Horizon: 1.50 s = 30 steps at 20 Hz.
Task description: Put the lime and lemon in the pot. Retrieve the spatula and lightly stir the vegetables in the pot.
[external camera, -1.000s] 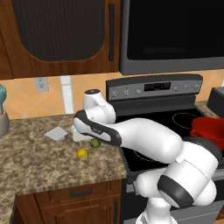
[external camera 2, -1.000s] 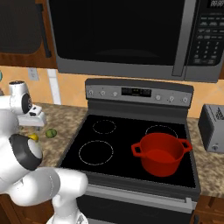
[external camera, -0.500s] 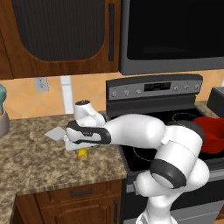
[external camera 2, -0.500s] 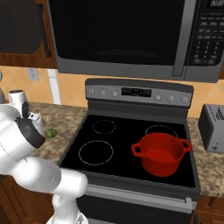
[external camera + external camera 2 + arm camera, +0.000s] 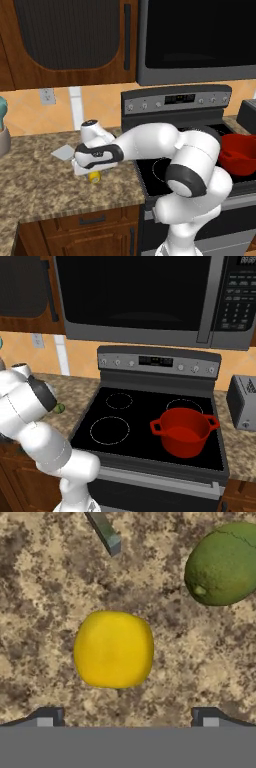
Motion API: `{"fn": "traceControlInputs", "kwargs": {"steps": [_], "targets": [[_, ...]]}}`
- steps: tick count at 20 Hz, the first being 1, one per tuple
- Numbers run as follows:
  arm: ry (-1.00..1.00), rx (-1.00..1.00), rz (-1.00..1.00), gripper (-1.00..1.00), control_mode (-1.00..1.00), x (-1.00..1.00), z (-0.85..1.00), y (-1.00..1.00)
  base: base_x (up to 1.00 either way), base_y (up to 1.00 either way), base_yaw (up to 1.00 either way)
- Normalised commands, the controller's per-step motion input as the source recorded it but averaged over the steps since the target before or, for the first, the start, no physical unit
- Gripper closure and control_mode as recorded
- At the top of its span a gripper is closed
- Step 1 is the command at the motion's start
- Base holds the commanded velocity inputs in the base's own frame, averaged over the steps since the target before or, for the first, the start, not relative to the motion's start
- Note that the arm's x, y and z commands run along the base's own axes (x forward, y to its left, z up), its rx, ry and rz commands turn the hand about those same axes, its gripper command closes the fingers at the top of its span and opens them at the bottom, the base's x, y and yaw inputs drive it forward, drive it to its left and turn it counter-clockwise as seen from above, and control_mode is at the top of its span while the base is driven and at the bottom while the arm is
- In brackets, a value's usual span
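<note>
Lower than half a second ago, the hand now sits just above the counter (image 5: pixel 45 185) at the centre left of the left base view, and the white arm bends further down and to the left from its base at the lower right. The forearm lies almost level, and its dark wrist band is beside the lemon (image 5: pixel 94 176), which shows as a small yellow spot under the hand. The gripper (image 5: pixel 127 717) points down at the speckled brown counter; in the hand view its two dark finger tips (image 5: pixel 46 718) stand wide apart at the bottom, with nothing between them. The lemon (image 5: pixel 113 649) fills the middle of that view, just above the gap of the jaws, not touched by them. The lime (image 5: pixel 225 564) lies at the upper right of the hand view, near the lemon but apart from it; in the right base view the lime (image 5: pixel 60 408) appears at the left edge, just beside the arm's dark elbow joint. The dark handle end of the spatula (image 5: pixel 105 533) enters the hand view at the top, and its pale blade (image 5: pixel 63 152) lies on the counter behind the hand in the left base view. The pot (image 5: pixel 184 432) stands on the right front burner of the stove (image 5: pixel 150 406), well apart from the fruits.
</note>
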Motion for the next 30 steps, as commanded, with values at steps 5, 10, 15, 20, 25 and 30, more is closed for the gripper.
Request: {"fn": "traceControlInputs", "kwargs": {"steps": [5,10,15,20,25,30], "targets": [[0.0,0.0,0.0,-1.0,-1.0,0.25,-0.28,0.0,0.0,0.0,0.0],[0.0,0.0,0.0,-1.0,-1.0,0.24,-0.3,0.04,0.0,0.0,0.0],[0.0,0.0,0.0,-1.0,-1.0,0.13,-0.3,0.13,0.0,0.0,0.0],[0.0,0.0,-0.01,1.0,-1.0,0.0,-0.18,0.07,0.0,0.0,0.0],[-0.13,0.01,-0.05,1.0,-1.0,-0.51,0.39,-0.33,0.0,0.0,0.0],[-0.21,0.1,-0.09,1.0,-1.0,-0.66,0.97,-0.76,0.0,0.0,0.0]]}}
